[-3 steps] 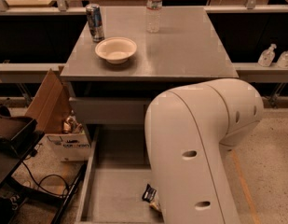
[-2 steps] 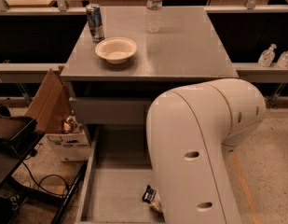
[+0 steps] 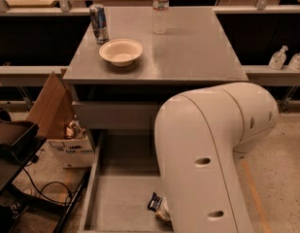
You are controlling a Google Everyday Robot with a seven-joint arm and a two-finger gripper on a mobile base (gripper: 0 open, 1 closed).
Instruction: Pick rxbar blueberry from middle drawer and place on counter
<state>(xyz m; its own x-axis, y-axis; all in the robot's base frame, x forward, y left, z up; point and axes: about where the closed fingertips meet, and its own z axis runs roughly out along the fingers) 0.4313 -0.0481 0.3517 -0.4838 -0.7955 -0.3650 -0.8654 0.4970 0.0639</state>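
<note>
The middle drawer (image 3: 120,203) is pulled open at the bottom of the view, showing its grey floor. A dark-wrapped rxbar blueberry (image 3: 155,202) shows at the floor's right side, partly hidden by my big white arm link (image 3: 212,154). My gripper (image 3: 164,212) is down in the drawer right beside the bar. Only a pale tan bit of it peeks out from behind the arm. The grey counter (image 3: 188,52) is the cabinet top above the drawers.
On the counter stand a blue-silver can (image 3: 98,23), a white bowl (image 3: 121,51) and a water bottle (image 3: 160,8). A cardboard box (image 3: 62,130) sits on the floor to the left of the drawer, with dark equipment and cables nearby. Two bottles (image 3: 285,58) stand on a shelf at the right.
The arm's upper link has shifted very slightly to the right. The bar and the drawer have not moved.
</note>
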